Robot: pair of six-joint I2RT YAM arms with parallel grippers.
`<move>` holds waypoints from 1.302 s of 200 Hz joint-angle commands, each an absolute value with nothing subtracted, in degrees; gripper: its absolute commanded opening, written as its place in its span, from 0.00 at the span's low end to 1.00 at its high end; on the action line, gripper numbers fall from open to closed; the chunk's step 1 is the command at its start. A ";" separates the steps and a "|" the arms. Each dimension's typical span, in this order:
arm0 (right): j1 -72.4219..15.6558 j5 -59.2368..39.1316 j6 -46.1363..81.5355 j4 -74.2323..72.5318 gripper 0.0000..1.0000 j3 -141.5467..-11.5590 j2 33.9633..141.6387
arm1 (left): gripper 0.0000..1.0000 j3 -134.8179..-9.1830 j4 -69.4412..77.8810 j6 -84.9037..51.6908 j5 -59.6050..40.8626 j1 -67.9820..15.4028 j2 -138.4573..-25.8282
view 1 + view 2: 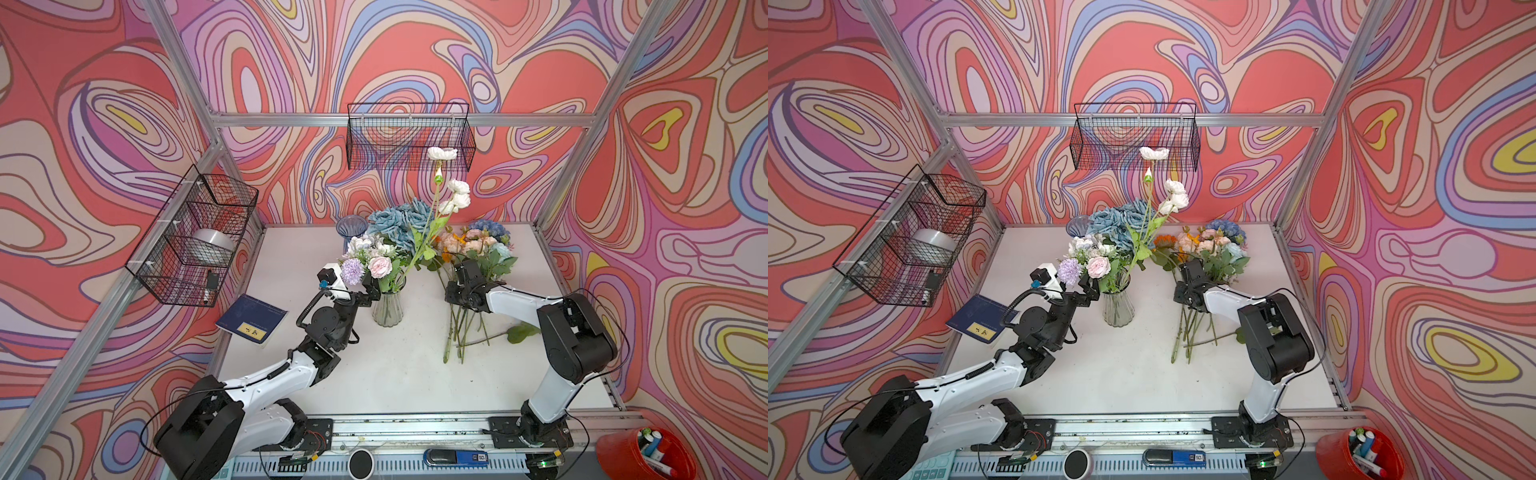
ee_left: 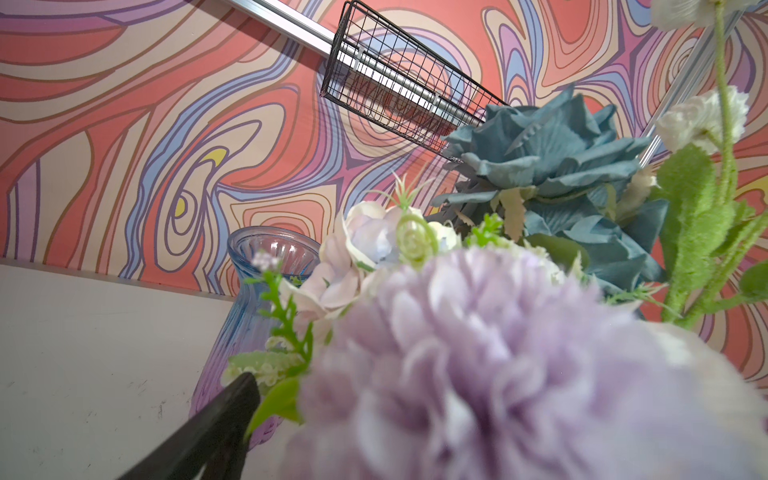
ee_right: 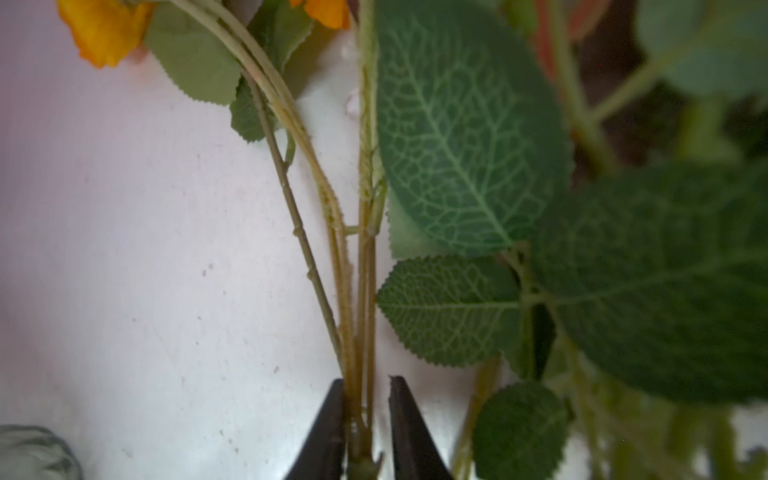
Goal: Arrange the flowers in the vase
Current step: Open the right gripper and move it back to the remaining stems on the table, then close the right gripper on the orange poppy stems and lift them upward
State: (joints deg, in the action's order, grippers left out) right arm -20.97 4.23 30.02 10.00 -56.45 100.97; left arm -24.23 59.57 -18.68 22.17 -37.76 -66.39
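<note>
A clear glass vase (image 1: 388,311) (image 1: 1118,311) stands mid-table and holds several flowers: tall white poppies (image 1: 457,199), dusty-blue roses (image 1: 395,220) (image 2: 552,153), a pink peony (image 1: 379,267) and a lilac pompom (image 1: 352,271) (image 2: 498,365). My left gripper (image 1: 371,287) (image 1: 1090,287) is open beside the vase's rim, under the pompom; only one of its fingers (image 2: 232,407) shows in the left wrist view. More flowers (image 1: 473,249) (image 1: 1208,246) lie in a pile on the table to the right. My right gripper (image 1: 459,276) (image 3: 365,380) is closing on the orange daisy stems (image 3: 357,324) in that pile.
An empty blue glass vase (image 1: 351,228) (image 2: 266,291) stands at the back. A dark blue notebook (image 1: 251,319) lies at the left. Wire baskets hang on the left wall (image 1: 193,237) and back wall (image 1: 409,137). A red cup of pens (image 1: 646,453) sits front right.
</note>
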 commanded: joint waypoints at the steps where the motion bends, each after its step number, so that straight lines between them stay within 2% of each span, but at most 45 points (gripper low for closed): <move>1: -20.57 3.34 30.82 7.63 0.06 -57.15 100.40 | 0.98 -24.25 61.53 -18.46 23.00 -37.33 -65.43; 10: -20.40 3.48 30.68 6.99 0.00 -56.30 99.20 | 0.98 -24.43 61.37 -18.46 23.01 -37.26 -65.41; 90: -19.69 3.40 29.38 1.60 0.00 -49.68 78.49 | 0.98 -25.53 60.03 -18.90 22.59 -37.22 -65.54; 169: -19.60 17.10 25.75 -0.49 0.00 -47.69 60.03 | 0.98 -26.64 58.98 -18.75 22.42 -37.24 -65.85; 208: -19.59 12.16 14.35 -6.39 0.00 -47.37 52.31 | 0.98 -27.07 58.10 -18.47 22.24 -37.24 -65.39; 260: -19.60 -2.01 11.24 -7.63 0.00 -54.34 47.82 | 0.98 -27.59 57.57 -18.80 22.38 -37.26 -65.81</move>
